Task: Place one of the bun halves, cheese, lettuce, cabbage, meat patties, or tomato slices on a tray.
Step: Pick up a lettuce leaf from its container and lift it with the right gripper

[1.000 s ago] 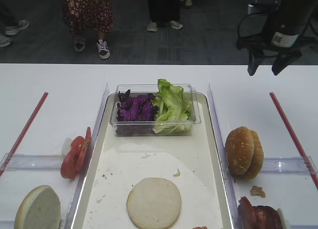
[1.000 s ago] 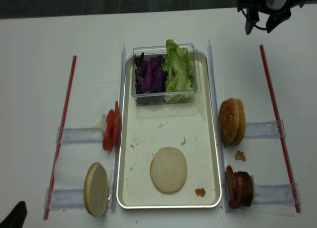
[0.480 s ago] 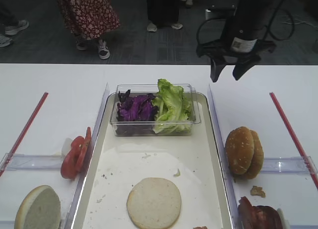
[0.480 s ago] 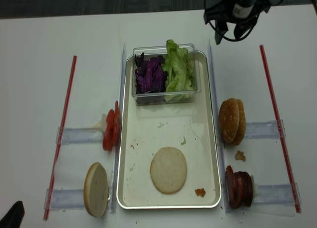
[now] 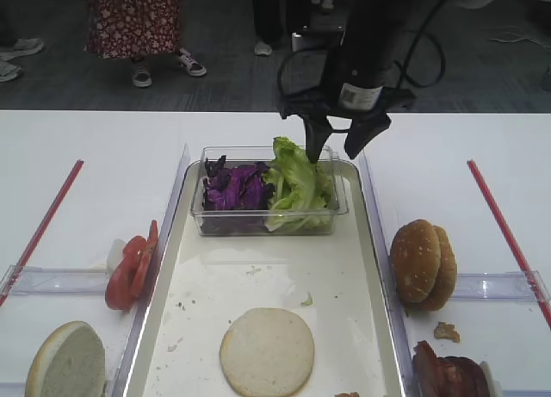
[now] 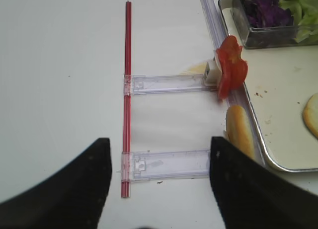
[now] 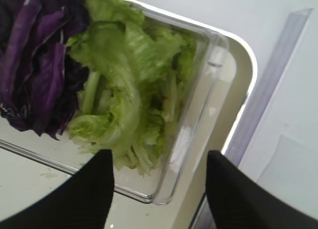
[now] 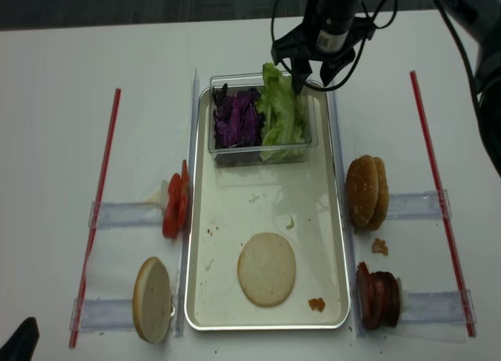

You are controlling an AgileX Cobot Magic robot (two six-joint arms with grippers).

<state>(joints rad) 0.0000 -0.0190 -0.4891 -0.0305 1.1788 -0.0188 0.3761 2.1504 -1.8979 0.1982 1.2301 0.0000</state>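
Silver metal rims the long rectangular tray (image 5: 372, 242), whose white paper liner is speckled with crumbs. At its far end sits a small clear plastic tub (image 5: 340, 209) with glossy, see-through walls; deep-purple frilly cabbage (image 5: 234, 189) fills its left half and light-green ruffled lettuce (image 5: 297, 183), with paler ribs, fills its right half. One bun half (image 5: 266, 351) lies flat on the liner near the tray's near end, pale cream cut face up. Left of the tray, thin red tomato slices (image 5: 131, 265) stand on edge against a clear plastic strip, and another bun half (image 5: 66, 361) leans beside them, pale face showing. Right of the tray, two bun halves (image 5: 423, 263) with golden-brown domed crusts stand on edge together, and dark reddish-brown glossy meat patties (image 5: 446, 373) sit nearer the camera. Thin red rods lie on the white table at both outer sides.

The right gripper (image 5: 337, 147) hangs above the far right corner of the tub, black fingers pointing down, its jaws parted fairly wide and holding nothing; in the wrist view the lettuce lies just below, between the fingers (image 7: 87, 195), not touching them. The left gripper (image 6: 158, 184) hovers over the table left of the tray, jaws spread wide, also with nothing in them.
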